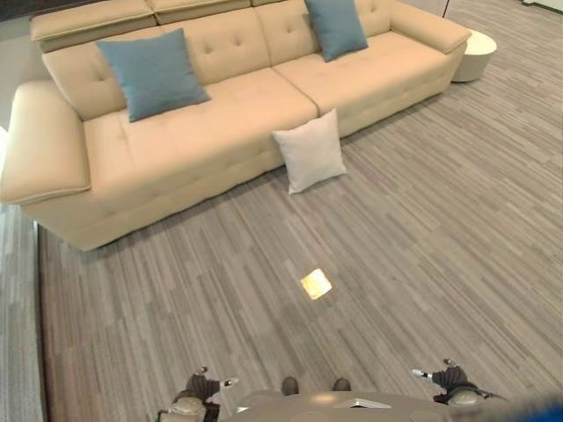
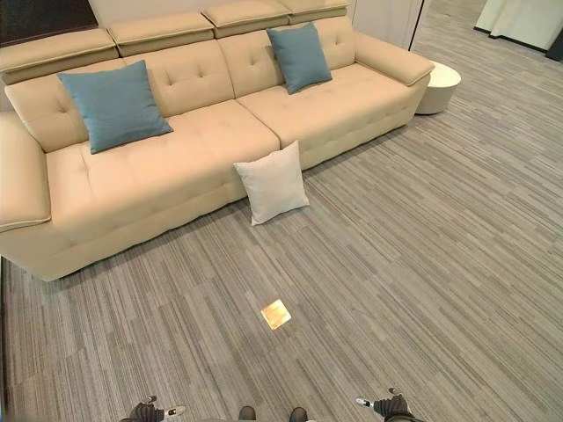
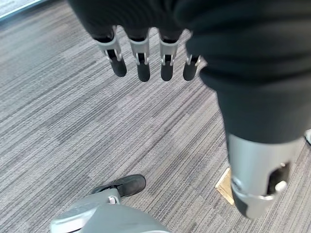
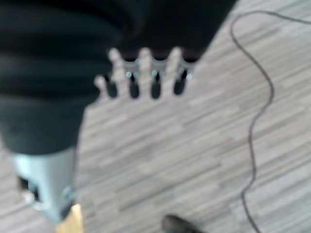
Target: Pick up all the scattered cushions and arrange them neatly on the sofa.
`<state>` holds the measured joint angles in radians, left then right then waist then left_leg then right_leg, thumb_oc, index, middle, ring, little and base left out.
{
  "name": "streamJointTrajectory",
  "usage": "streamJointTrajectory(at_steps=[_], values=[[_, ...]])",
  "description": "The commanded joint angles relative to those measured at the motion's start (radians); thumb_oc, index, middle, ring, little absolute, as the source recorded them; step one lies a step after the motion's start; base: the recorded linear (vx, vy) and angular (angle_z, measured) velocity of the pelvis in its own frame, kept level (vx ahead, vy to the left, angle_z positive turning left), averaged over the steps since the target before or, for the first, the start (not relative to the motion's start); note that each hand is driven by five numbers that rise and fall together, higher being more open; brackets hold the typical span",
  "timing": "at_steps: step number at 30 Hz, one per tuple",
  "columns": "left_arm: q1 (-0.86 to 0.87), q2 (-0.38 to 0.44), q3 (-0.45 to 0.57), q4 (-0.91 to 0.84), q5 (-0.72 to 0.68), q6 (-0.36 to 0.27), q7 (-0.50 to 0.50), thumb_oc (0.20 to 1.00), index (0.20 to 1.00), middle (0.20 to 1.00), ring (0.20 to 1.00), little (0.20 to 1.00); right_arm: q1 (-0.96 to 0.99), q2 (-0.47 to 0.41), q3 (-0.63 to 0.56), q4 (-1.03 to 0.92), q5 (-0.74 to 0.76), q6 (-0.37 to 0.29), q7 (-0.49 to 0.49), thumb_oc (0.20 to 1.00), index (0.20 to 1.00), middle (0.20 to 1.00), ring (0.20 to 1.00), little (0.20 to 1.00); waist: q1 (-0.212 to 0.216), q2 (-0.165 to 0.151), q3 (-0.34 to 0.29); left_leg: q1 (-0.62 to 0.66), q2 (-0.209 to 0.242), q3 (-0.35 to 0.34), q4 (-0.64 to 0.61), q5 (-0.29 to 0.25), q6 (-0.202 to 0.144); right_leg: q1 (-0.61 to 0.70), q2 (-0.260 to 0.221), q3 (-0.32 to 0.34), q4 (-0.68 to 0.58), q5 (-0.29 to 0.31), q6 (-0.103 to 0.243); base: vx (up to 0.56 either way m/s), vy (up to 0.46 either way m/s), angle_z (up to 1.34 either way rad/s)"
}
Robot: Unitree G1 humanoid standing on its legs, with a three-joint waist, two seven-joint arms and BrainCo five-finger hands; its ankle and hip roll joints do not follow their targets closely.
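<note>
A long beige sofa (image 2: 176,167) runs across the far side of the scene, from about nine o'clock round to one o'clock. Two blue cushions stand propped against its backrest: the left blue cushion (image 2: 114,105) toward ten o'clock and the right blue cushion (image 2: 300,56) near twelve to one o'clock, well apart from each other. A white cushion (image 2: 272,183) is off the seat, standing tilted on the grey striped floor (image 2: 422,264) and leaning against the sofa's front at about twelve o'clock. A small bright yellowish patch (image 2: 275,314) lies on the floor closer in, straight ahead. A round pale side table (image 2: 440,86) sits by the sofa's right end at two o'clock. The left hand (image 3: 146,58) hangs low at seven o'clock, fingers relaxed and released, grasping nothing. The right hand (image 4: 141,73) hangs at five o'clock, likewise loose and empty above the floor.
</note>
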<state>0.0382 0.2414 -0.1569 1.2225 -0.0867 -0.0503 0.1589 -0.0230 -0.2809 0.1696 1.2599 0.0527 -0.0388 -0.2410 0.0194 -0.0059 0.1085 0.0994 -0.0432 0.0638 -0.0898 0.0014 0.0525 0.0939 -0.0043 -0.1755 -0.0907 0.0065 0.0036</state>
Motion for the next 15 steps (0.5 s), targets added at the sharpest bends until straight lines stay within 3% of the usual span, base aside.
streamJointTrajectory(at_steps=[1,15], values=[[-0.065,-0.018,0.008,0.074,0.032,-0.006,0.013,1.000,1.000,1.000,1.000,1.000,-0.037,-0.012,0.021,0.030,-0.026,0.004,-0.012,1.000,1.000,1.000,1.000,1.000,0.024,-0.021,0.006,-0.002,0.033,0.004,0.003,-0.053,-0.067,-0.027,-0.091,-0.004,0.006,0.028,0.133,0.00,0.000,0.00],[-0.076,-0.005,-0.005,0.082,0.068,0.006,0.016,1.000,1.000,1.000,1.000,1.000,-0.060,-0.014,0.040,0.015,-0.048,0.018,-0.001,1.000,1.000,1.000,1.000,1.000,0.037,-0.033,0.022,0.001,0.022,0.016,0.010,-0.067,-0.048,-0.041,-0.103,0.011,0.032,0.025,0.138,0.01,0.019,-0.02]])
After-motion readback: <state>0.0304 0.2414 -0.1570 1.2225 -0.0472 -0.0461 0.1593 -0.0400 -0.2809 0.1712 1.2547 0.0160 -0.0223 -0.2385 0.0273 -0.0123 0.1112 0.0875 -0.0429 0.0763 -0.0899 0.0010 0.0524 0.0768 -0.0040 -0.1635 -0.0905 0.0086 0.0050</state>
